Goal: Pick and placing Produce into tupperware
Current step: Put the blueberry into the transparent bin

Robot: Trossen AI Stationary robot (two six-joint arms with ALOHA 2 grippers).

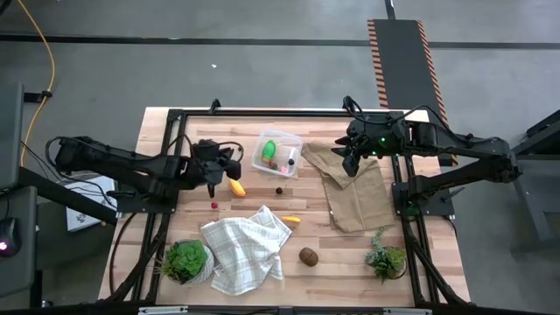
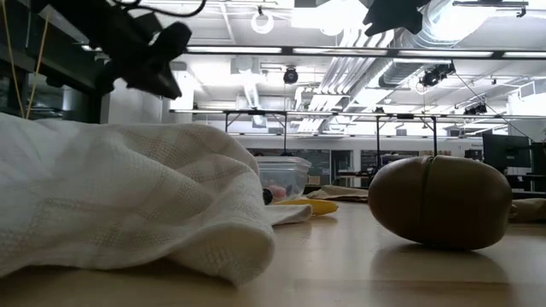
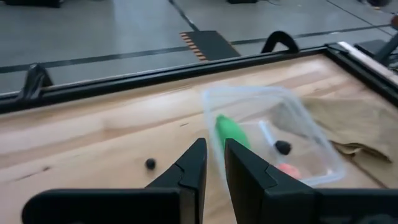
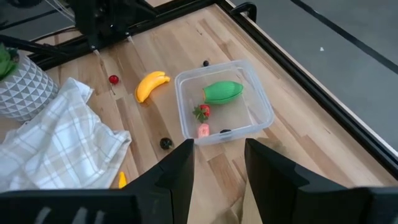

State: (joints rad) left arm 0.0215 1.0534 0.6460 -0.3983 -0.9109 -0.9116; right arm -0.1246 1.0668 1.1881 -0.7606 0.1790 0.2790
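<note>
The clear tupperware point(image 1: 277, 153) stands on the table's far middle and holds a green piece point(image 4: 222, 91), a strawberry point(image 4: 201, 112), a pink bit and a dark berry. A yellow banana point(image 1: 236, 186), a red berry point(image 1: 213, 206), a dark berry point(image 1: 279, 190), a small yellow piece point(image 1: 291, 219) and a brown kiwi point(image 1: 308, 255) lie loose on the wood. My left gripper point(image 3: 214, 146) hangs above the table, left of the tupperware, with only a narrow gap between its fingers and nothing in it. My right gripper point(image 4: 217, 149) hangs open and empty right of the tupperware, over a brown cloth point(image 1: 354, 188).
A crumpled white checked cloth point(image 1: 245, 249) lies at the near middle. Potted plants stand at the near left point(image 1: 185, 261) and near right point(image 1: 385, 260). A black frame point(image 1: 262, 112) runs along the table's edges. Bare wood shows between the banana and the cloth.
</note>
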